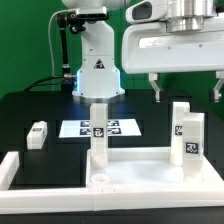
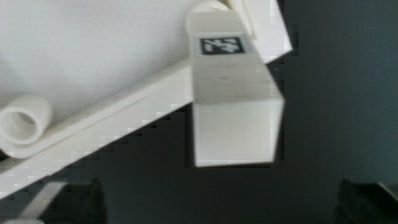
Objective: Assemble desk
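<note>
The gripper point(image 1: 187, 92) hangs above the desk panel point(image 1: 150, 172), its jaws spread wide and holding nothing. One leg post point(image 1: 98, 140) stands upright at a panel corner. Two other posts point(image 1: 188, 138) stand by the panel's opposite end, and a fourth post point(image 1: 37, 135) lies well apart from the panel.

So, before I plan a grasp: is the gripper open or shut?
Open: the gripper has its fingers wide apart in the exterior view, nothing between them.
</note>
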